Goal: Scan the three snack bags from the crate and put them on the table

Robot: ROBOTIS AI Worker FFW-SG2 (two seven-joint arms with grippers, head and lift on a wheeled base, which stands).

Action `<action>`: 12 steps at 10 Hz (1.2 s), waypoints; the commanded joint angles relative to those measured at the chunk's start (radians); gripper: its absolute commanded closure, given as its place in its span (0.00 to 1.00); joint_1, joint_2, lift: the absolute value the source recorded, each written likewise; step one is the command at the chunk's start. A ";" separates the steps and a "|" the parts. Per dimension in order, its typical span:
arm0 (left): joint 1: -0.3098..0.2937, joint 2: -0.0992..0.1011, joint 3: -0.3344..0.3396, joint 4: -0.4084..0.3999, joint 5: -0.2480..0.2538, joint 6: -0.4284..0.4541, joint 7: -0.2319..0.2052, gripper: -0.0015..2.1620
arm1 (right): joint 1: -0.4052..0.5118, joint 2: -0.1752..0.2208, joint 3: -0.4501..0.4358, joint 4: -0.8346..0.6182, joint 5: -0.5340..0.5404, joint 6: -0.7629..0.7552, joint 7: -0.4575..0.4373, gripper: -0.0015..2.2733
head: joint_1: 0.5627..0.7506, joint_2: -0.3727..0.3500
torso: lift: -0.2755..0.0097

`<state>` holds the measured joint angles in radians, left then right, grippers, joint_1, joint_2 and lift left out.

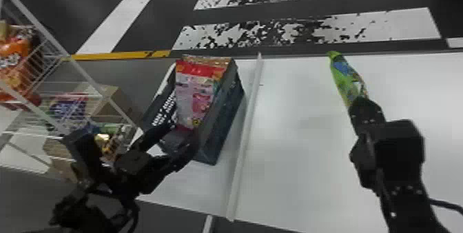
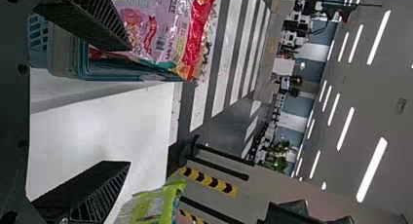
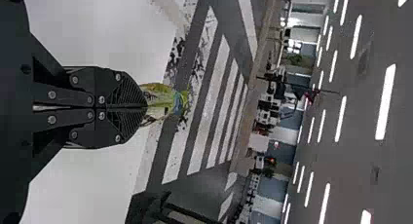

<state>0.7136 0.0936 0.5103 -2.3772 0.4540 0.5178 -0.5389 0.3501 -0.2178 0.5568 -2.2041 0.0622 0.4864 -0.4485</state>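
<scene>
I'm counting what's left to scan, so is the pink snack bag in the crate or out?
In: the head view shows the pink snack bag between the walls of the crate, its top poking out.

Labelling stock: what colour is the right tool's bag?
The bag is green with blue, clearest in head view.

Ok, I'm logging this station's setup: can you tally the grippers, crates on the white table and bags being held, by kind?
Grippers: 2, the left gripper and the right gripper
Crates on the table: 1, the dark crate
Held bags: 1, the green bag
Total: 4
</scene>
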 commanded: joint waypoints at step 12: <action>-0.094 0.031 -0.024 0.078 -0.008 -0.006 -0.010 0.02 | 0.171 0.081 -0.279 -0.078 -0.565 -0.324 -0.377 0.99 | 0.70 0.74 | 0.64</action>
<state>0.6197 0.1242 0.4863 -2.2995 0.4484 0.5117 -0.5492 0.5203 -0.1365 0.2804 -2.2711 -0.4894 0.1742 -0.8256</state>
